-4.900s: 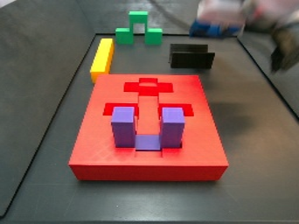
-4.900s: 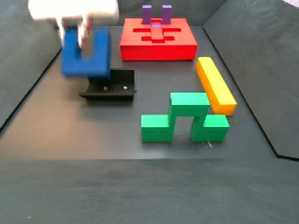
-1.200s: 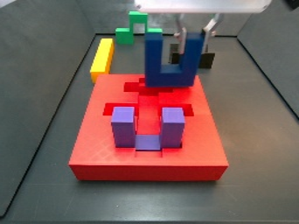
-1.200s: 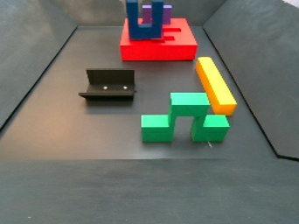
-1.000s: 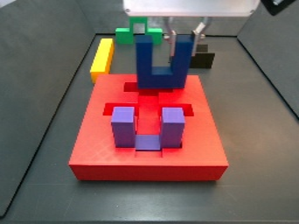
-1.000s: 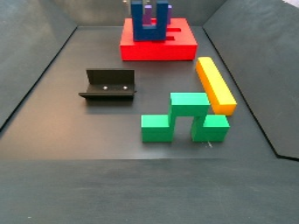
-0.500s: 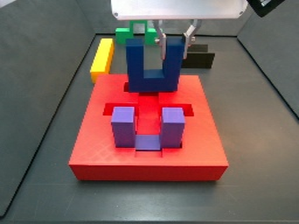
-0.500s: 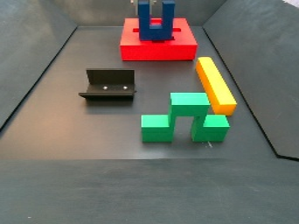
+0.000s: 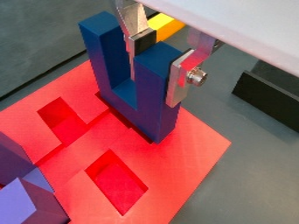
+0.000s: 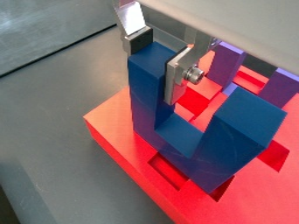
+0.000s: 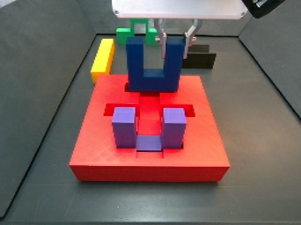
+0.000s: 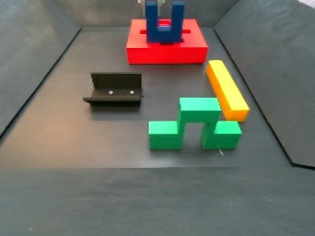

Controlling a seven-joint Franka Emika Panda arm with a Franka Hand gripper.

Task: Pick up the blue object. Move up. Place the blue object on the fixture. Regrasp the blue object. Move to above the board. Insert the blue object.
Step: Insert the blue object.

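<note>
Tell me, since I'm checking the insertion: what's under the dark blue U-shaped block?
The flat red board with recessed cutouts lies under the dark blue U-shaped block, which the gripper clamps by one prong. The block's base only partly hides the cutout beneath it and is not seated in it.

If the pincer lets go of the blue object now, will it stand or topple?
Probably stands: the blue object is upright, its flat base at the board, above a cutout. It looks rigid, so it shouldn't flex. The pincer clamps only one prong, so opening might nudge it; the smooth faces could slip.
</note>
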